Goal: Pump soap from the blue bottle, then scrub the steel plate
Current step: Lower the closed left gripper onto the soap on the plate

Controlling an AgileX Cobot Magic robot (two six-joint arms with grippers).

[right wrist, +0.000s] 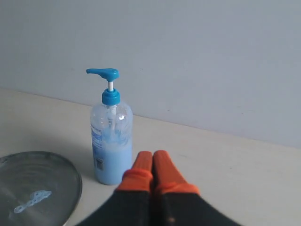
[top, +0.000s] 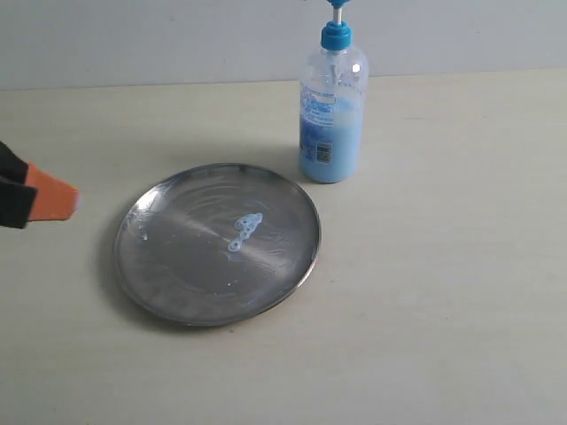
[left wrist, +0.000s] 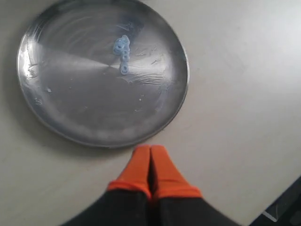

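Observation:
The steel plate [top: 217,243] lies on the table left of centre, with a small pale-blue squiggle of soap [top: 244,230] near its middle. The blue bottle [top: 332,115] stands upright just behind the plate's right rim, about half full. My left gripper [top: 62,197] hovers left of the plate, shut with nothing in it; in the left wrist view its orange tips [left wrist: 150,149] sit just outside the plate's rim [left wrist: 141,141], soap [left wrist: 123,52] beyond. My right gripper [right wrist: 153,155] is shut and empty, a little short of the bottle [right wrist: 111,141]. It is out of the exterior view.
A pale wall runs behind the table [top: 443,292]. In the right wrist view the plate's edge [right wrist: 70,174] shows beside the bottle. A dark object [left wrist: 282,207] sits at the corner of the left wrist view.

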